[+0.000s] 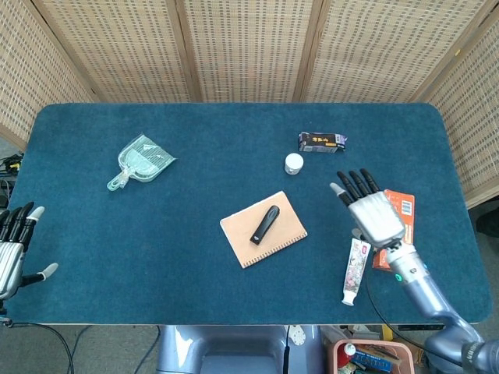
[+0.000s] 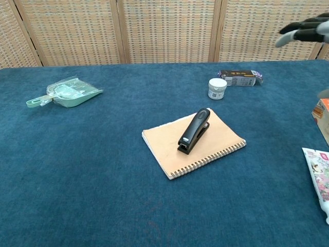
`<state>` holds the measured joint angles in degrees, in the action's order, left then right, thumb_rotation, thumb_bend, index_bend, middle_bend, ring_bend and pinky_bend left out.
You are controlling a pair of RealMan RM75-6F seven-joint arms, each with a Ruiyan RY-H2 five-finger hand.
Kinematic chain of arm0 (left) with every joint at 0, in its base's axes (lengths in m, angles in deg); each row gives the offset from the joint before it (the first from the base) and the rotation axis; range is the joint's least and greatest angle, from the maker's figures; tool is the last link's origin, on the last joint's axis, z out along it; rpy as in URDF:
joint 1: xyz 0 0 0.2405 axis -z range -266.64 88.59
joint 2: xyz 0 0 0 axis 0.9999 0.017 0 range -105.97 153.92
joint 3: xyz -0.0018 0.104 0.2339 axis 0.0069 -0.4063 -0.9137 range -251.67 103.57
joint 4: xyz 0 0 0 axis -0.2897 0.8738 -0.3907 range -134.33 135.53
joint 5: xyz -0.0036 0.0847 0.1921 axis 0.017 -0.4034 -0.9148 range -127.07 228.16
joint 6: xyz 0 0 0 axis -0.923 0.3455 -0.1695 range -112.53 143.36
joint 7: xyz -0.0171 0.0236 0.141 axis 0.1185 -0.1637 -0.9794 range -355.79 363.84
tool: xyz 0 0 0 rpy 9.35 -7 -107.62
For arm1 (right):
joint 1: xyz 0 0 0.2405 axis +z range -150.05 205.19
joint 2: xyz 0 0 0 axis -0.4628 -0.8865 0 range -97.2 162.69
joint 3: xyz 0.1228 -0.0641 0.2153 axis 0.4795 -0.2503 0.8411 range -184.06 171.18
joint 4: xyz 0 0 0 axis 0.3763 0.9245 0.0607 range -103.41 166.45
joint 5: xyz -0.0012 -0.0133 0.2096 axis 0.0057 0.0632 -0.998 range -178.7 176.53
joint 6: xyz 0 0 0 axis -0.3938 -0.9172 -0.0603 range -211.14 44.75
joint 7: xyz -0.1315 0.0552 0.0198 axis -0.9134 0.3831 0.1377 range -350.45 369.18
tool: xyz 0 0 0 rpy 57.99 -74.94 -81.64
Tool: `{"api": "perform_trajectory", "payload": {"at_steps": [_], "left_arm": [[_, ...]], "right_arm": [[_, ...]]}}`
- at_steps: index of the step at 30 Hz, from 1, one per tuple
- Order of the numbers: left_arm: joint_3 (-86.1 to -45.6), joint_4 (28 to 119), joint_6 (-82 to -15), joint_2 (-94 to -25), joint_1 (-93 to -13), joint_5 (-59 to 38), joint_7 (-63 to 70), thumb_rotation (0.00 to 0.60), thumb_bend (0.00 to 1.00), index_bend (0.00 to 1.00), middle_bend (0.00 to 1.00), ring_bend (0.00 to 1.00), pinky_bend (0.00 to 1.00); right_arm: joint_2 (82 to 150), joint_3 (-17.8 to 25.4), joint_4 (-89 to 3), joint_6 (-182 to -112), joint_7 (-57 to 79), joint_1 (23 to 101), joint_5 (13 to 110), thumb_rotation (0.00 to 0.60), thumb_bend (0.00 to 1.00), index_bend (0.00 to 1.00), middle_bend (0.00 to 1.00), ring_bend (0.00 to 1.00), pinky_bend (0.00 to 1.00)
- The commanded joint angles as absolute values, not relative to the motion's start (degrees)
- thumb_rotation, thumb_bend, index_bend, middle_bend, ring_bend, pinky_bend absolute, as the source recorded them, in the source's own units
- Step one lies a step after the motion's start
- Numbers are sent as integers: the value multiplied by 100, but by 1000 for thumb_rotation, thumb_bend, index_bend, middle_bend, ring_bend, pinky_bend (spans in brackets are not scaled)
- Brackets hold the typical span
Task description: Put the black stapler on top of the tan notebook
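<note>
The black stapler (image 1: 265, 224) (image 2: 194, 130) lies flat on the tan spiral notebook (image 1: 285, 232) (image 2: 164, 145) near the table's middle, with nothing touching it. My right hand (image 1: 370, 209) hovers off to the right of the notebook, fingers spread and empty; only its fingertips (image 2: 303, 32) show at the chest view's upper right. At the table's left edge my left hand (image 1: 12, 248) is open and empty, outside the chest view.
A pale green dustpan (image 1: 140, 161) (image 2: 66, 92) lies at the back left. A small white jar (image 1: 294, 163) (image 2: 217, 88) and a dark box (image 1: 321, 142) (image 2: 239, 77) stand behind the notebook. An orange box (image 1: 396, 231) and a tube (image 1: 353, 269) (image 2: 320, 176) lie at the right.
</note>
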<state>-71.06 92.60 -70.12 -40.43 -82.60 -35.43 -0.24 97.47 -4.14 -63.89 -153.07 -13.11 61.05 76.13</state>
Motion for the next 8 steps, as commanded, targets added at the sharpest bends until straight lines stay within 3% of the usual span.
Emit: {"api": "perform_trajectory", "payload": {"at_steps": [1,8], "left_arm": [[-7138,9231,-7014,-4114,-8261,-3583,-134,600,0,0,0,0,0],[-7148,9121,-6938,-4281,-8209,-3583,-360,600,0,0,0,0,0]], "right_arm": [[9760,-969,-5214,-16339,833,4977,8465,600,0,0,0,0,0],[10371,-956,-3974,-17135,1550,4363,8693,600,0,0,0,0,0]]}}
